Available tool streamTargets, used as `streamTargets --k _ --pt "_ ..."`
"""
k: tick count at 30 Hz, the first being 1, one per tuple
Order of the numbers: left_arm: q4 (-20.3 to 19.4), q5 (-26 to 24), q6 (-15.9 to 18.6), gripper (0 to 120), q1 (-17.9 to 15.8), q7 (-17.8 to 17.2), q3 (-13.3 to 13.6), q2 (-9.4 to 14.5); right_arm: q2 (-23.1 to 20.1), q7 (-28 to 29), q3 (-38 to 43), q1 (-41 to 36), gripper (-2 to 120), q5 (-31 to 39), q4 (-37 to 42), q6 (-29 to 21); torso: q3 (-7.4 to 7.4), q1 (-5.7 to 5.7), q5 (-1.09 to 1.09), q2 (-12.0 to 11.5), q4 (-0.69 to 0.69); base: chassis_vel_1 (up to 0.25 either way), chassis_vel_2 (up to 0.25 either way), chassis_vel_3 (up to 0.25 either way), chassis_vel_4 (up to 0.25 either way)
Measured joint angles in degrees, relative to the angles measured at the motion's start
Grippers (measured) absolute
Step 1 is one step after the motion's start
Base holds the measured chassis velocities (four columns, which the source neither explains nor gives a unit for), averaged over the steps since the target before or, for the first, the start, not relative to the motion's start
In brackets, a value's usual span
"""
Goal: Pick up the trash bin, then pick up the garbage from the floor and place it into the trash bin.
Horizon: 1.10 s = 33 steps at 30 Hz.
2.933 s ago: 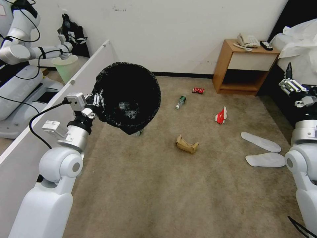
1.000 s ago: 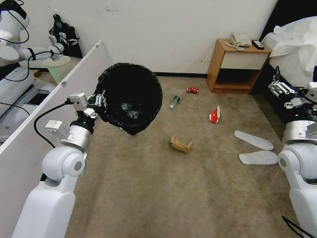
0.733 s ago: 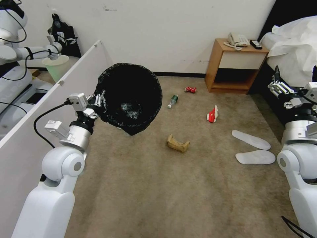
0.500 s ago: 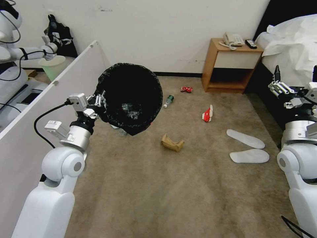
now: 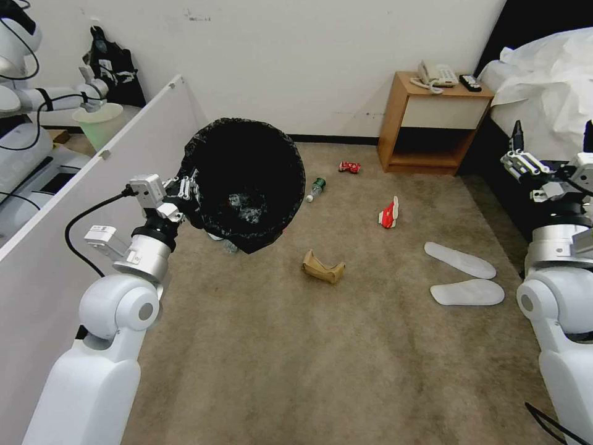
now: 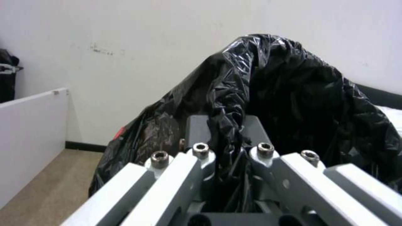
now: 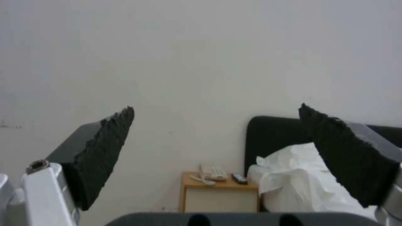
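Black bag plastic is pinched in your left gripper (image 6: 228,147), which holds the bin (image 5: 244,179) up off the carpet (image 5: 346,346), mouth tipped toward you. Your right gripper (image 5: 550,148) waits raised by the bed, fingers spread wide, gripping nothing. On the carpet lie a bottle (image 5: 315,188), can (image 5: 349,167), carton (image 5: 388,213), paper bag (image 5: 322,267) and slippers (image 5: 463,277).

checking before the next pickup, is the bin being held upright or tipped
Tipped. The left claw is shut on the rim of the trash bin, and the head view looks straight into its black-lined mouth, which faces the camera rather than up.
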Motion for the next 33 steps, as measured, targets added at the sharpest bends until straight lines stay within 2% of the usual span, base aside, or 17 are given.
streamTargets --k 13,24,27,33 --pt "0.01 -0.13 0.02 3 0.00 -0.01 -0.06 -0.10 0.19 0.11 -0.18 0.05 100 0.42 0.22 -0.24 -0.01 -0.01 0.00 0.00 0.00 -0.011 0.005 0.007 -0.010" --pt "0.05 -0.21 0.02 3 -0.17 0.00 -0.09 -0.13 0.23 0.06 -0.23 0.17 100 0.34 0.08 -0.02 0.02 0.00 0.03 0.00 0.01 -0.161 0.154 0.159 -0.163" --pt "0.09 -0.20 0.02 3 -0.30 -0.01 -0.04 -0.16 0.21 0.06 -0.23 0.17 100 0.34 0.08 -0.01 0.03 0.01 -0.02 0.00 0.00 -0.157 0.128 0.141 -0.121" --pt "0.09 -0.19 0.02 3 -0.38 -0.01 -0.02 -0.20 0.10 0.04 -0.23 0.35 100 0.44 0.08 0.02 -0.01 0.00 0.00 0.00 0.01 -0.019 0.034 0.013 -0.013"
